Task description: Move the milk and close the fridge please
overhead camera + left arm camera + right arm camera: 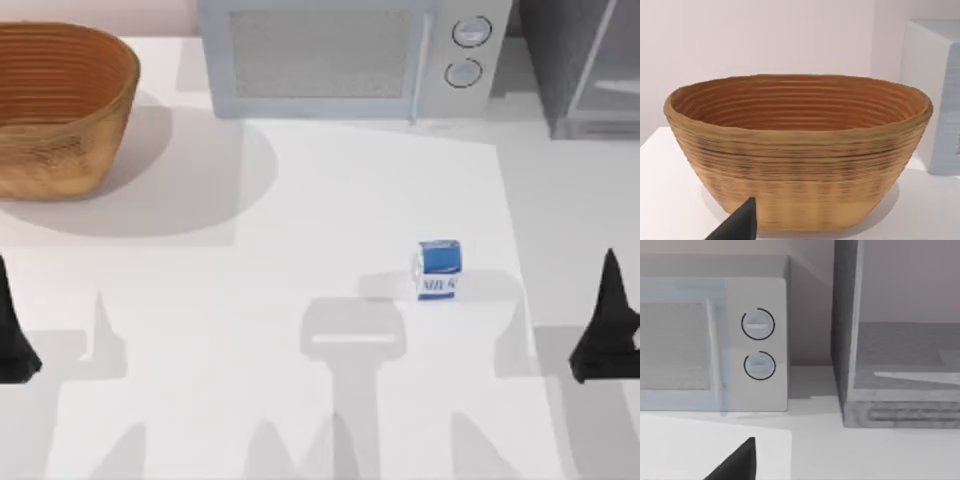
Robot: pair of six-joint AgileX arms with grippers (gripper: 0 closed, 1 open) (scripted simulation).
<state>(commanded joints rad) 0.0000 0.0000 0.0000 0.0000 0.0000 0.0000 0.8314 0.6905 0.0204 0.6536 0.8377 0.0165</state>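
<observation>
Top view: milk (pixel 439 269) upright mid-table, well apart from both edge-parked claws, their finger state untellable.

A woven brown basket (pixel 55 105) is seen at the far left of the white counter (pixel 300 200), upright. A light-grey microwave (pixel 350 55) with two round knobs (pixel 470 32) is set along the back, well apart from it.

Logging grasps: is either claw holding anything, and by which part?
Nothing is held. The milk stands alone on the table, apart from the left claw and right claw at the edges.
</observation>
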